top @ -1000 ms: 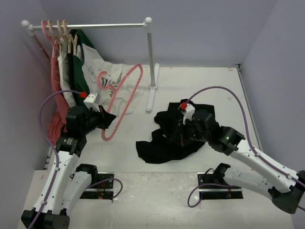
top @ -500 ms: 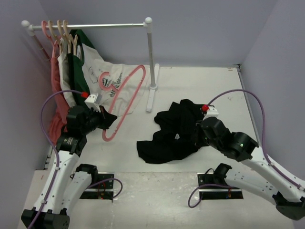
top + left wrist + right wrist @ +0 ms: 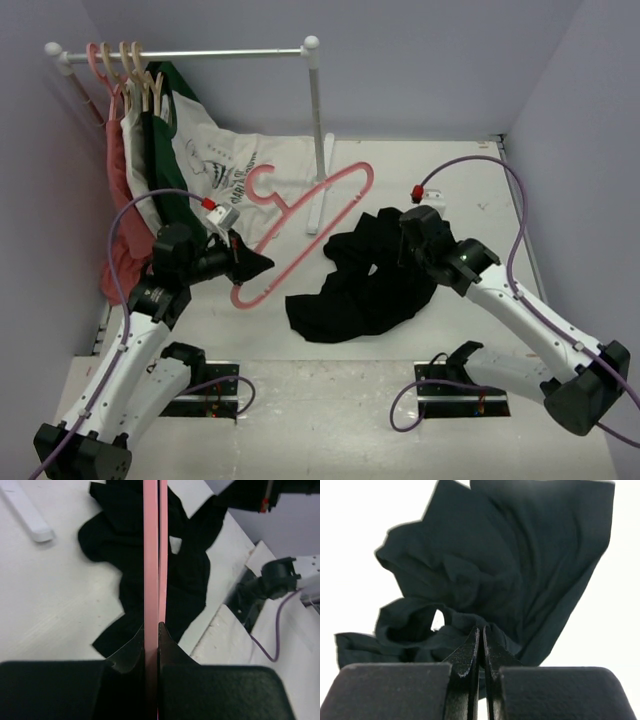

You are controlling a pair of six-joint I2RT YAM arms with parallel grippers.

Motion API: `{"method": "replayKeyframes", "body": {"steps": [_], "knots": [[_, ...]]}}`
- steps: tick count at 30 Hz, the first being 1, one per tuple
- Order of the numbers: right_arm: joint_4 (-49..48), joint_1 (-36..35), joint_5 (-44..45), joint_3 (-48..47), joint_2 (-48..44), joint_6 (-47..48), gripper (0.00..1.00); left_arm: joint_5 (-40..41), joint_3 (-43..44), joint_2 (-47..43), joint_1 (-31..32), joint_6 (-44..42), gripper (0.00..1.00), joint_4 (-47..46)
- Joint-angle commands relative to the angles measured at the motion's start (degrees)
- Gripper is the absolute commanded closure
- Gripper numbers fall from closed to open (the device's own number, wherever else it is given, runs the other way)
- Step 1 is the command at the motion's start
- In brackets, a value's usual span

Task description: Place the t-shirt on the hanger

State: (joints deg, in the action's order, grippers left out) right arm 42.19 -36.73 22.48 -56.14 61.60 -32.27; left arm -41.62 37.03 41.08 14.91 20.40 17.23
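Note:
The black t-shirt (image 3: 360, 290) lies crumpled on the white table right of centre. My right gripper (image 3: 400, 246) is shut on a fold at its upper edge and holds that fold a little off the table. The right wrist view shows the jaws pinched on the dark cloth (image 3: 520, 555). My left gripper (image 3: 252, 266) is shut on the lower end of the pink hanger (image 3: 366, 176) and holds it slanted above the table. Its far end reaches near the shirt's top. In the left wrist view the hanger (image 3: 152, 555) runs straight up over the t-shirt (image 3: 190, 575). The shirt's print is hidden.
A clothes rack stands at the back left: its rail (image 3: 190, 53), post (image 3: 317, 120) and white foot (image 3: 316, 212). A white lettered shirt (image 3: 225, 170), a dark green shirt (image 3: 165, 165) and a pink garment (image 3: 118, 190) hang there on cream and pink hangers. Grey walls close in on three sides.
My left gripper has swung the hanger to the right, toward the t-shirt. My right gripper has moved back, staying shut on the shirt's upper fold.

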Motion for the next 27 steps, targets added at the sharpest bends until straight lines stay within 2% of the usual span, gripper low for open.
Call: {"method": "replayKeyframes", "body": {"steps": [1, 6, 19, 27], "knots": [[-7.72, 0.08, 3.16, -1.74, -7.63, 4.40, 1.00, -9.36, -1.83, -1.31, 2.42, 3.92, 1.00, -5.06], [-9.40, 0.30, 6.57, -2.71, -10.98, 7.17, 1.00, -11.27, -3.87, -1.66, 5.71, 5.62, 1.00, -4.78], [-10.63, 1.66, 4.95, -10.31, -6.13, 9.34, 1.00, -7.72, -8.03, -1.54, 12.70, 9.31, 1.00, -10.46], [-7.41, 2.33, 9.25, -6.64, -6.08, 5.41, 1.00, 4.78, -7.10, -4.45, 13.48, 9.92, 1.00, -6.52]]}}
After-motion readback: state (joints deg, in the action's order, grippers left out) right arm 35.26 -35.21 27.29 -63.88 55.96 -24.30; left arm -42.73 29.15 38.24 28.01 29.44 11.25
